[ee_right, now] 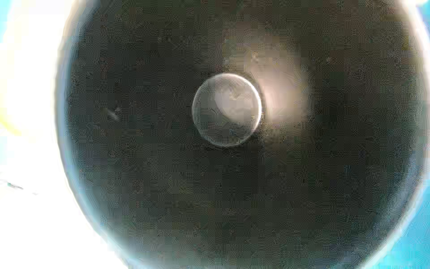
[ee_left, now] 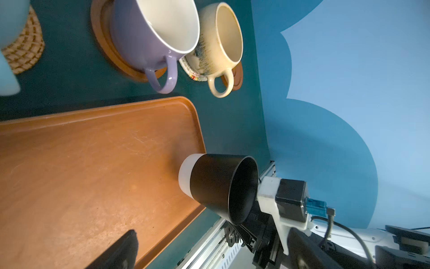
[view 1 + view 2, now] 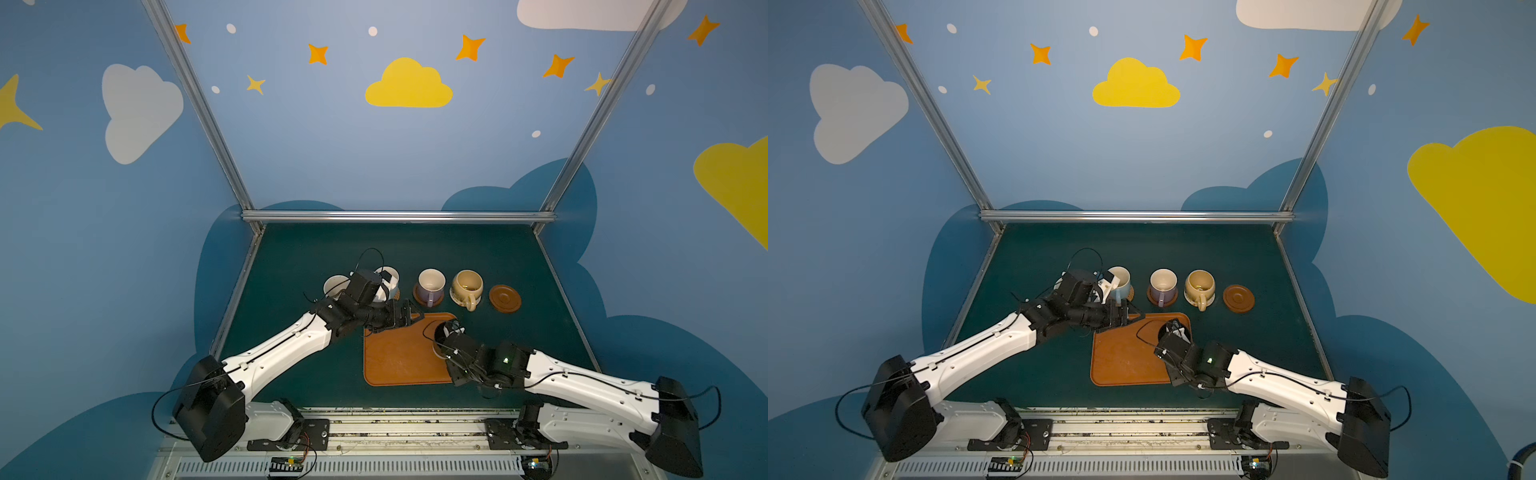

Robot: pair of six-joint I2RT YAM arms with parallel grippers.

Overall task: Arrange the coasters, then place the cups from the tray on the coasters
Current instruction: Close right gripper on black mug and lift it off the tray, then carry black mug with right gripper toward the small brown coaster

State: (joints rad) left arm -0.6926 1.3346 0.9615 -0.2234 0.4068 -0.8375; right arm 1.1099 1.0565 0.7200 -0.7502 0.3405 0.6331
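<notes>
Left wrist view shows the black cup [image 2: 216, 184] at the tray's [image 2: 93, 151] far right corner, your right gripper [image 3: 448, 332] clamped on it. The empty wooden coaster [image 3: 505, 298] lies beyond, farther right, on that arm's side; your left gripper [image 3: 411, 316] hangs open.

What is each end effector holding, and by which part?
The right end effector is shut on the black cup at its rim nearest that arm; handle or wall, hidden. The left end effector is open, empty.
</notes>
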